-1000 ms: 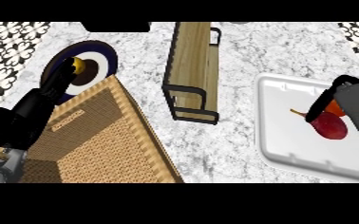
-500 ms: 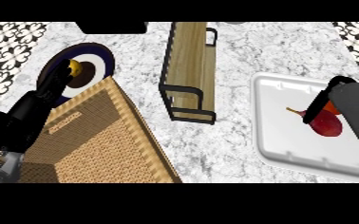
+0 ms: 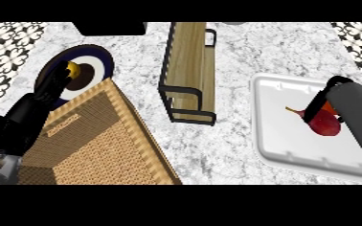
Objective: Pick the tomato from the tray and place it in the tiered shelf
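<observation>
On the white tray [image 3: 283, 139], our right hand [image 3: 332, 106] curls over the tomato [image 3: 324, 123]; we judge it soft, smooth, best cupped around its middle.

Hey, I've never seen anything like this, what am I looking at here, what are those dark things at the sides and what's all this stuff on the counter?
You are looking steeply down at a marble kitchen counter through a camera in a humanoid robot's head. The dark shapes at the sides are its arms. The right hand is at the right edge, over a white tray, right at a red tomato; whether it already holds it is hard to tell. The left hand is at the left, over a dark blue and white plate with something yellow on it. In the middle stands a wooden tiered shelf with a black frame, where the tomato should go. The big woven basket sits at the lower left.
</observation>
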Controlling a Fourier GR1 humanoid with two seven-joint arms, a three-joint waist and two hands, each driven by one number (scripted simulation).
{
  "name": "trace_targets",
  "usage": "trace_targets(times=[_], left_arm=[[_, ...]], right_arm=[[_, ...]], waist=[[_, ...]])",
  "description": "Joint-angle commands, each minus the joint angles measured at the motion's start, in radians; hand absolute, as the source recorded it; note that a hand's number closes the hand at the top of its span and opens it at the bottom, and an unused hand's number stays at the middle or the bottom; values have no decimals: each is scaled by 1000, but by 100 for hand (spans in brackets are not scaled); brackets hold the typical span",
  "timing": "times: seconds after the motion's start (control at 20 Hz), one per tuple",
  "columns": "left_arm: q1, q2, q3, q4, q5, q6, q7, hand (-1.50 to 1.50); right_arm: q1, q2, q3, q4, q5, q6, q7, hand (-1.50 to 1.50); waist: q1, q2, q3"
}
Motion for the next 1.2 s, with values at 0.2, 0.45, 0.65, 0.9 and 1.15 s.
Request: trace_targets(times=[0.2,0.45,0.65,0.9,1.15], left_arm=[[91,-119,-118,111,1,-3,-22,0],[95,-128,-134,109,-19,10,-33,0],[70,-66,-87,39,33,-19,11,0],[11,-47,-80,30,46,-39,22,0],[23,-55,-85,66,49,-27,31,0]], right_arm=[[-3,64,29,31,47,-47,35,150],[-61,37,45,45,84,-70,36,150],[-141,93,135,-180,139,70,-367,150],[-252,165,172,-422,137,90,-722,150],[-311,40,154,-598,141,44,-1098,150]], waist=[[-1,44,-32],[-1,45,-32],[51,47,-25],[86,45,-15],[14,47,-17]])
